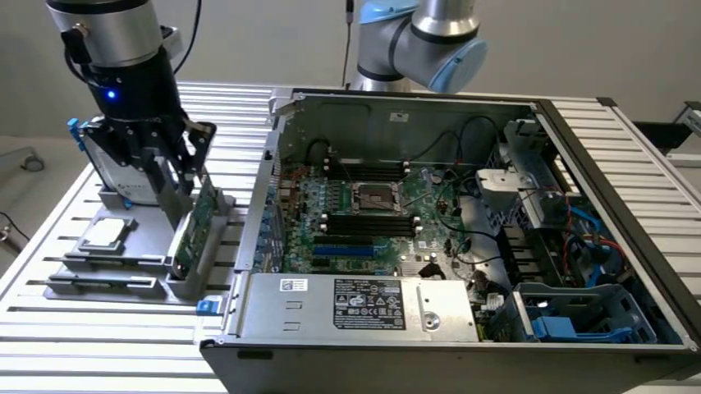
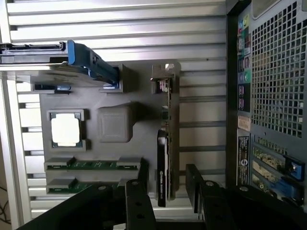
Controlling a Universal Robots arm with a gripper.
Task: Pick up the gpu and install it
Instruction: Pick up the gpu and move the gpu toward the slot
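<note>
The job had barely begun. The graphics card (image 1: 195, 226) was not yet lifted. It stood on its long edge in a slot of the grey holder (image 1: 115, 289) on the slatted table (image 1: 98, 349). In the exterior view that put it at about nine o'clock from the open computer case (image 1: 416, 97), well apart from the main board (image 1: 373, 215) inside. By my reckoning the lifting and the fitting were both left to do.

The claw (image 1: 184, 203) hung directly over the card, low enough that its fingers reached down on either side of the upper edge. In the wrist view the claw (image 2: 167, 172) was released. Its two black fingers (image 2: 139, 191) stood apart with the graphics card (image 2: 162, 163) between them and a gap showing on each side, so nothing was grasped.

The card itself was a thin, flat rectangle. The exterior view showed its green circuit face, turned toward roughly four o'clock, and it seemed to stand straight in its slot. Seen edge-on from the wrist, it was a narrow strip with a glossy black cover along the part nearest the claw and a silver bracket (image 2: 164, 79) at the far end.

On the same holder, a square processor chip (image 1: 107, 234) lay at about nine o'clock from the card. A hard drive (image 1: 110, 172) stood at twelve o'clock from the chip. The claw touched neither.
</note>
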